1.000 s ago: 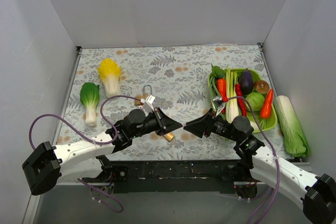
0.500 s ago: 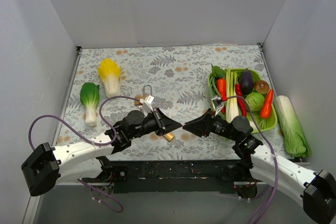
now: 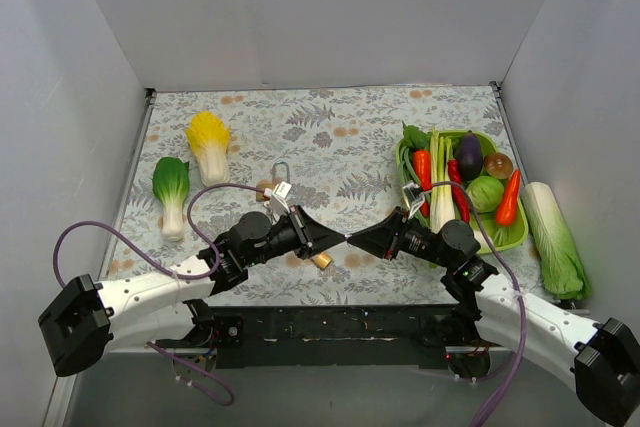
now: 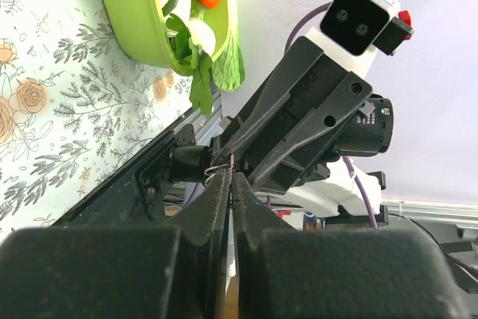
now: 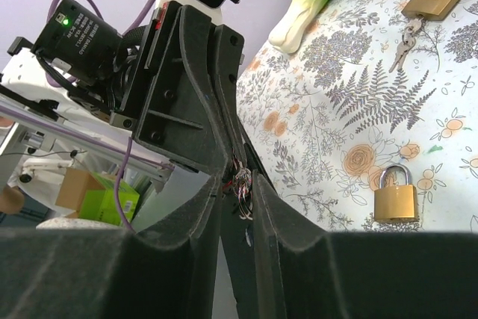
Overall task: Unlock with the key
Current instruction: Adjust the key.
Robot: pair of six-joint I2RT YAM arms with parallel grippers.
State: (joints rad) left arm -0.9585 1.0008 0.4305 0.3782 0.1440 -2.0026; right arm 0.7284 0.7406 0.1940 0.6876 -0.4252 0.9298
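Key [image 4: 216, 170], likely light, stiff and slick, is pinched by left gripper [image 4: 230, 178]; right gripper [image 5: 237, 193] brackets it, hold unclear, and should clamp its flat head.

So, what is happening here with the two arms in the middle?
The two arms meet tip to tip in the air above the table. The left gripper is shut on what looks like the key on its wire ring. The right gripper has its jaws partly open around the same spot, and a firm hold is not visible. A brass padlock lies on the table just below them, untouched.
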